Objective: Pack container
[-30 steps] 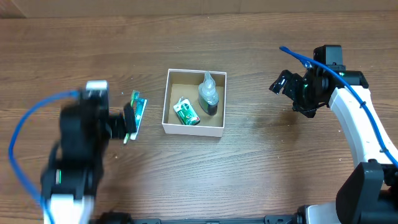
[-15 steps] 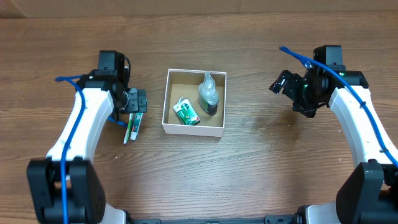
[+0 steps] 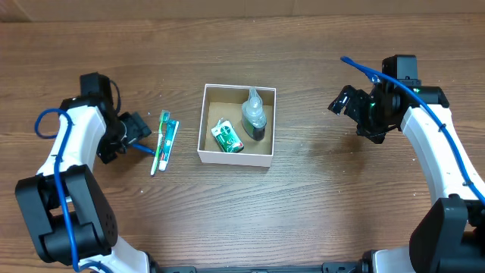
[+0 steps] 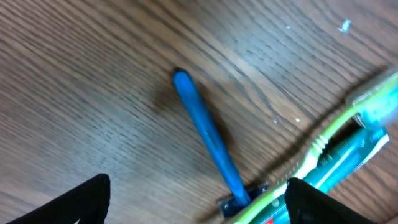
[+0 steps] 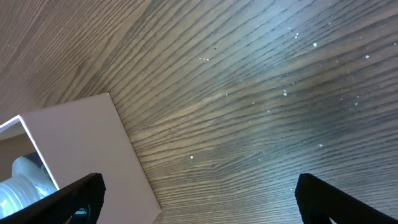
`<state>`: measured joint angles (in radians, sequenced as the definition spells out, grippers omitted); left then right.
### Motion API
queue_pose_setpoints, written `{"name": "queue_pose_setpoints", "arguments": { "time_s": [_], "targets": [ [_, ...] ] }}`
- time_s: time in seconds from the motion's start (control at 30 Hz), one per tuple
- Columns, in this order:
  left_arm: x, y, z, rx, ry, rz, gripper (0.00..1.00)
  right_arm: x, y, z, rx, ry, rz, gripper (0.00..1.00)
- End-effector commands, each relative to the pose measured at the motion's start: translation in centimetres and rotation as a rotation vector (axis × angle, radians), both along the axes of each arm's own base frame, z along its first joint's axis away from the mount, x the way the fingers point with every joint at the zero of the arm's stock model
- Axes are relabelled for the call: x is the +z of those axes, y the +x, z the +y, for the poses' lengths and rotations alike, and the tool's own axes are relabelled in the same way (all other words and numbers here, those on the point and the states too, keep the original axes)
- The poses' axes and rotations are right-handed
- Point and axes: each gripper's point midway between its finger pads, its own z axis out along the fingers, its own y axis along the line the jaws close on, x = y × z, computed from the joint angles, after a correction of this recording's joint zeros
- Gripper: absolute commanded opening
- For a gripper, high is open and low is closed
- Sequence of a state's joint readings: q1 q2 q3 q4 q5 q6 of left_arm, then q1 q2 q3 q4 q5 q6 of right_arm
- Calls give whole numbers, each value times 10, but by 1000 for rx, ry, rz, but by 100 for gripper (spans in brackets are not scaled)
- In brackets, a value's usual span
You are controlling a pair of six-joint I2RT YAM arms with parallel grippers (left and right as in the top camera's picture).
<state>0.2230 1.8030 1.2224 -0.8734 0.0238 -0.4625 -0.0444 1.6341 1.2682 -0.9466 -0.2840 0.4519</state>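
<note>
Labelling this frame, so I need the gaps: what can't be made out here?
- Green packet in the container: print too small, overhead.
- Clear bottle: right wrist view, cut off by left edge and container wall.
- Toothbrush pack: left wrist view, blurred, cut off by right edge.

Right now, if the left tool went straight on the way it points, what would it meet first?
The left tool would probably meet the blue stick first, with the green toothbrush pack just beyond; depth is unclear.

Overhead looks straight down on the whole table [image 3: 318, 216]; both wrist views skim it closely, the right catching the container [image 5: 87, 149].
</note>
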Motion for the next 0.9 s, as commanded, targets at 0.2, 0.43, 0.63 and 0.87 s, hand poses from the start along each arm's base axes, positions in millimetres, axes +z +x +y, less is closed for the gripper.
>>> {"name": "queue_pose_setpoints", "arguments": {
  "time_s": [0.2,0.43,0.63,0.87],
  "targets": [
    [-41,-10,-12,163,-70,2,66,9,1,0,-2,1,-27,100],
    [-45,-13,-1,143,-1,6,55,9,1,0,-2,1,-27,100],
    [-48,-18,-2,131,-2,34,15,9,1,0,-2,1,-27,100],
    [-20,-11,-14,0,-71,34,4,9,1,0,-2,1,-27,100]
  ]
}}
